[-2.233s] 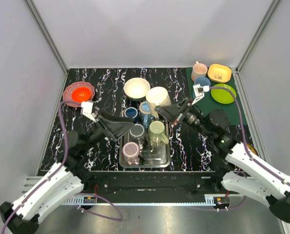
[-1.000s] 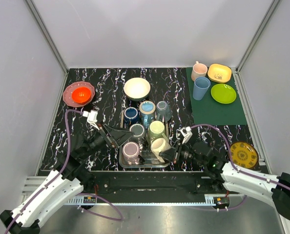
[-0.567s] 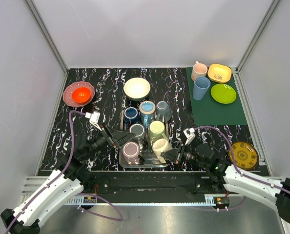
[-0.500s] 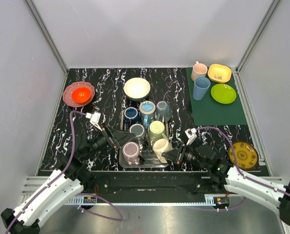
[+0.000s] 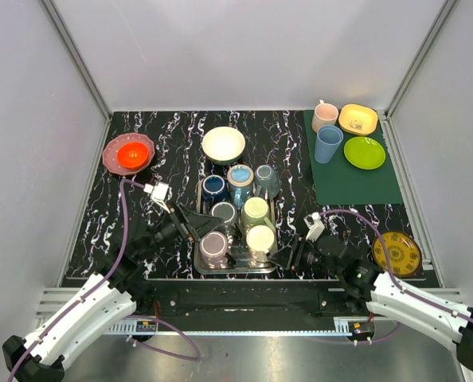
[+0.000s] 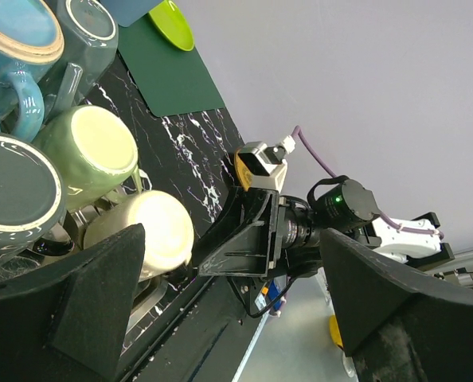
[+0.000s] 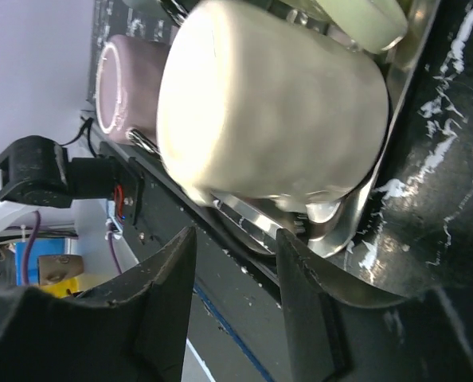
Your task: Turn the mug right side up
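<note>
The cream mug (image 5: 260, 239) sits at the front right of the steel tray (image 5: 209, 269), its closed base up and its mouth down. In the right wrist view it (image 7: 268, 103) fills the upper frame, leaning on the tray's rim. My right gripper (image 5: 288, 256) is open and empty just right of the mug, with clear space between its fingers and the mug (image 7: 235, 235). My left gripper (image 5: 195, 227) is open and empty over the tray's left side. The left wrist view shows the mug (image 6: 153, 231) beyond its left finger.
The tray also holds a pink mug (image 5: 213, 247), a green mug (image 5: 256, 212) and several blue and grey mugs. A white bowl (image 5: 223, 145) sits behind it. A red bowl (image 5: 129, 153) is far left, a green mat (image 5: 356, 179) with cups far right, and a yellow plate (image 5: 397, 253) near right.
My right gripper carried the cream mug from the back of the tray to its front right, let it go and drew back toward the near edge. The left arm barely moved.
</note>
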You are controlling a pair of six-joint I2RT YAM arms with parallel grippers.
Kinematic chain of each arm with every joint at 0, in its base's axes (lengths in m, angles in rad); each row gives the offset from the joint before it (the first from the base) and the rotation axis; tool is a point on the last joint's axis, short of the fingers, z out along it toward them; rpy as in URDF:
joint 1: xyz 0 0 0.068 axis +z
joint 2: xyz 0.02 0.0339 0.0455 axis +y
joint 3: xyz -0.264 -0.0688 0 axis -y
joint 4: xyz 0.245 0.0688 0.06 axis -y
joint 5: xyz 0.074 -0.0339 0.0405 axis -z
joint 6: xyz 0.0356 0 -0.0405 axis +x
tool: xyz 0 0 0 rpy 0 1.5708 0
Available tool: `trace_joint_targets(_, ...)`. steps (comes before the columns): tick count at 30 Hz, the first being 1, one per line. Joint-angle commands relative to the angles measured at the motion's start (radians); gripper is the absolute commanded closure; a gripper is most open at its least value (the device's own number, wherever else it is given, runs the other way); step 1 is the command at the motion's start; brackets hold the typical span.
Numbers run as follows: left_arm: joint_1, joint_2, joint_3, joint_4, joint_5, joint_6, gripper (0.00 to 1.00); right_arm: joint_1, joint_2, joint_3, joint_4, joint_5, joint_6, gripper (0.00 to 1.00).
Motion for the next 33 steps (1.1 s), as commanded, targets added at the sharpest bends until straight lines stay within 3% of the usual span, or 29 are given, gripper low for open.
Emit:
trace_joint_targets(1, -0.002, 0.006, -0.009, 0.056, 0.002, -0.005, 0.07, 0.004, 0.018, 0.062, -0.048, 0.053, -0.008, 0.51)
trace_joint_targets(8, -0.002, 0.006, -0.012, 0.056, 0.009, -0.004, 0.07, 0.004, 0.024, 0.068, -0.094, 0.060, -0.007, 0.50)
trace_joint_targets(13, -0.002, 0.011, 0.012, 0.001, -0.001, 0.022, 0.07, 0.012, 0.028, 0.284, -0.383, 0.135, -0.120, 0.43)
trace_joint_targets(17, -0.002, 0.014, 0.027, -0.034, -0.013, 0.047, 0.07, 0.035, 0.282, 0.539, -0.642, 0.149, -0.234, 0.37)
trace_joint_targets(21, -0.002, -0.003, 0.031, -0.057, -0.022, 0.058, 0.06, 0.191, 0.520, 0.833, -0.970, 0.336, -0.270, 0.30)
trace_joint_targets(24, -0.002, -0.023, 0.032, -0.088, -0.030, 0.065, 0.05, 0.302, 0.689, 0.965, -1.139, 0.445, -0.281, 0.25)
trace_joint_targets(33, -0.002, -0.050, 0.021, -0.121, -0.041, 0.075, 0.05, 0.336, 0.815, 0.972, -1.119, 0.499, -0.298, 0.27)
